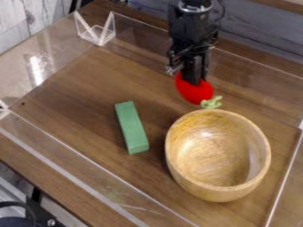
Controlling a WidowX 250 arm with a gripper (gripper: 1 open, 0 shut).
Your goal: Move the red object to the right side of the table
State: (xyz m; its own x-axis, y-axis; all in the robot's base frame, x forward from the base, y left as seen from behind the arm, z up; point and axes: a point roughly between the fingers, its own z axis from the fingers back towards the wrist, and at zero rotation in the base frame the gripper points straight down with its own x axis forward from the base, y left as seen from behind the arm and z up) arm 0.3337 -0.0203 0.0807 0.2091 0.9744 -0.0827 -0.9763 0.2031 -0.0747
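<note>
**Strawberry toy pinched above the bowl's far rim**

Starting at the left, a green block point(131, 127) is lying flat on the table point(71, 89), well apart from the action. Moving right, the gripper point(193, 73) is pointing straight down with its jaws pinching the red object point(194, 89) by its upper part. The toy is hanging low, just beyond the wooden bowl point(218, 154), its pale leafy end poking toward the rim. It is looking light and rounded, probably smooth enough to slip, so a grip across the broad red body seems safer than the thin leaves.
</note>
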